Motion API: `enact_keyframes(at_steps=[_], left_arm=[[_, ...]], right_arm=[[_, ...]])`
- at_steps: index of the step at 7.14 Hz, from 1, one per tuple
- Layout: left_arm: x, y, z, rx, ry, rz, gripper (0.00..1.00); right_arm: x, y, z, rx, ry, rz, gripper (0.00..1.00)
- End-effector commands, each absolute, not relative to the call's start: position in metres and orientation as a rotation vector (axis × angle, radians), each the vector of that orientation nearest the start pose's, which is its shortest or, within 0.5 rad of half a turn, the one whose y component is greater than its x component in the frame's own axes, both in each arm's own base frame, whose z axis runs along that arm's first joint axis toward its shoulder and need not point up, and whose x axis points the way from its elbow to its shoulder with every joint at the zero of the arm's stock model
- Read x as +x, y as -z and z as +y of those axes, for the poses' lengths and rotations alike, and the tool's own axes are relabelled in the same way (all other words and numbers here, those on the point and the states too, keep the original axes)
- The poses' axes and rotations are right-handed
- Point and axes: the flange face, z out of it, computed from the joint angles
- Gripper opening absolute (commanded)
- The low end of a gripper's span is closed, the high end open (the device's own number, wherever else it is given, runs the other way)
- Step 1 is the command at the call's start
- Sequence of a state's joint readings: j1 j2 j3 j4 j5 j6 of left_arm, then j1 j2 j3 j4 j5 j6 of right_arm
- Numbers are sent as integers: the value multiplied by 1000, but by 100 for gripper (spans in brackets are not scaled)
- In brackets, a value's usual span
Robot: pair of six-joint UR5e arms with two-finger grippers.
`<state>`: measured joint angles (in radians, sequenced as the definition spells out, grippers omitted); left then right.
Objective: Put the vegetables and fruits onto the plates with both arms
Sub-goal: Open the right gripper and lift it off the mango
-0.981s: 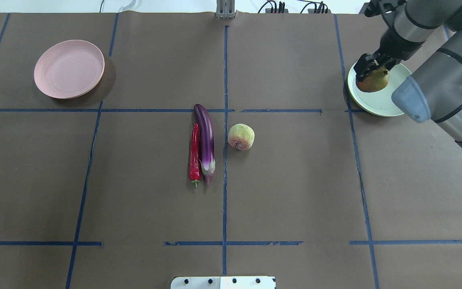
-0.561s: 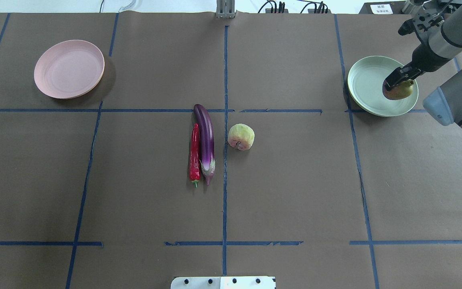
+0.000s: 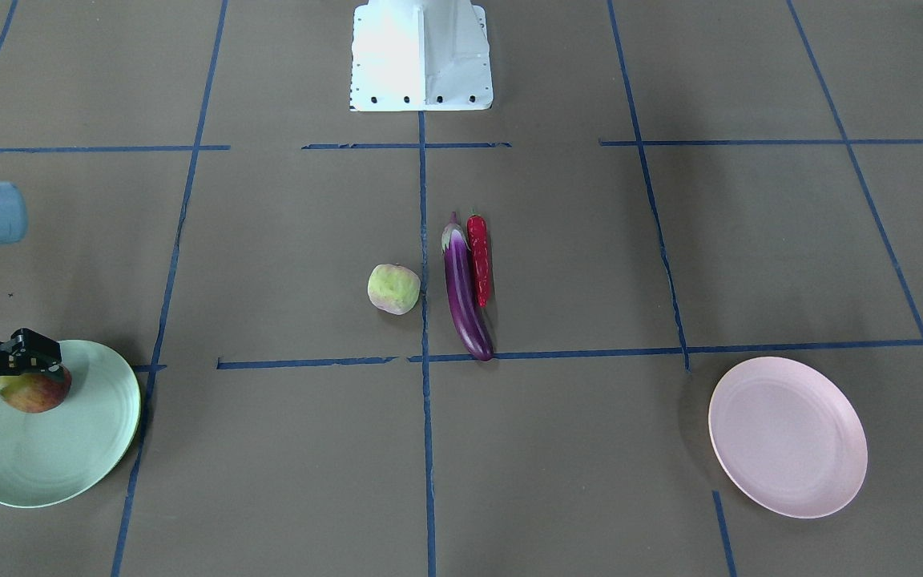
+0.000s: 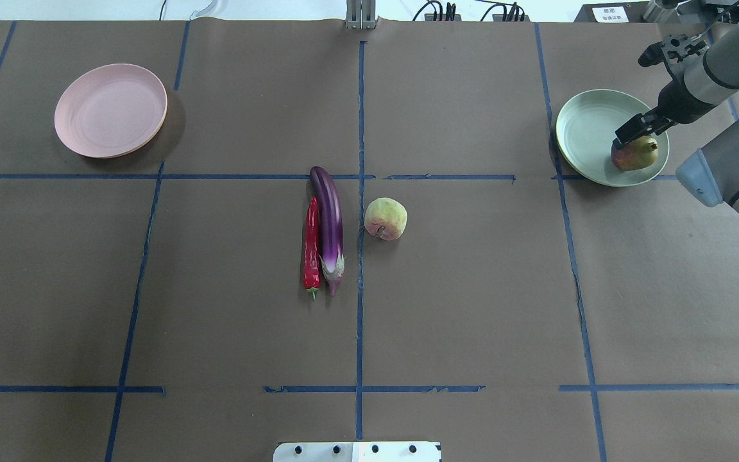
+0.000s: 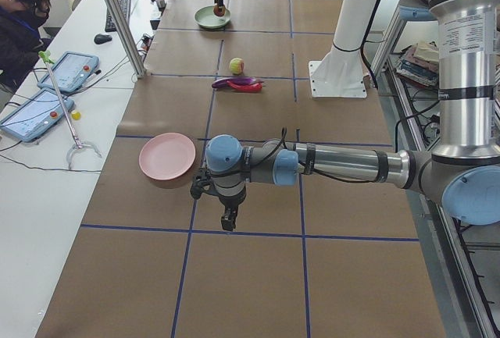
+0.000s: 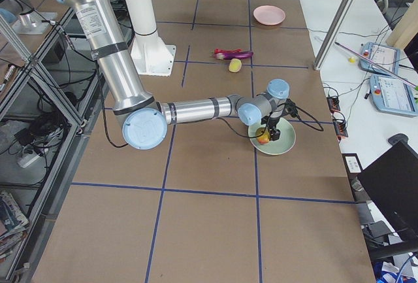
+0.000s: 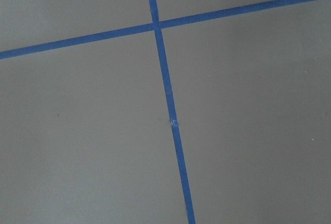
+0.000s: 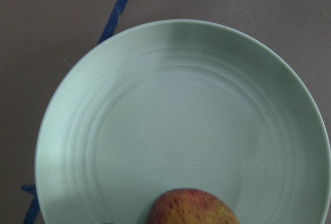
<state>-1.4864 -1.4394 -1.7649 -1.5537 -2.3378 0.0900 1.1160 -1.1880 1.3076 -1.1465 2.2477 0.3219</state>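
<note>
Right pincer point(image 4: 629, 133) looks released just above the pomegranate point(image 4: 634, 156) on the green plate point(image 4: 584, 128); the bumpy fruit point(image 4: 385, 219) lies mid-worktop point(image 4: 472, 308), nearer this arm; left pincer point(image 5: 227, 217): cannot tell

Claw point(image 6: 270, 129) of R arm point(image 6: 196, 108) sits right above pomegranate point(image 6: 262, 138) on green plate point(image 6: 283, 144); pale-green fruit point(image 6: 234, 66), eggplant point(image 6: 226, 52) & pink plate point(image 6: 269, 15) lie well beyond claw, twd table's point(image 6: 196, 231) far end
</note>
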Motion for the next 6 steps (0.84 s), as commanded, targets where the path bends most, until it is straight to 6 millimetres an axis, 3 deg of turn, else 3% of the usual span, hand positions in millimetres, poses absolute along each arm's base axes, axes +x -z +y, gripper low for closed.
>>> enact_keyframes(at_steps=[1,3,4,6], left_arm=[[-27,-625,-442,48,-184,768,100],[-27,-625,-443,49,-185,768,100],[-27,-626,-443,46,-184,768,100],[-27,-627,-443,45,-183,768,100]], right_arm=[[-261,-460,-640,248,235,-869,100],[-326,-373,-624,202,121,-934,100],[-373,-326,-605,188,86,-922,100],[-487,-210,-554,157,8,-844,100]])
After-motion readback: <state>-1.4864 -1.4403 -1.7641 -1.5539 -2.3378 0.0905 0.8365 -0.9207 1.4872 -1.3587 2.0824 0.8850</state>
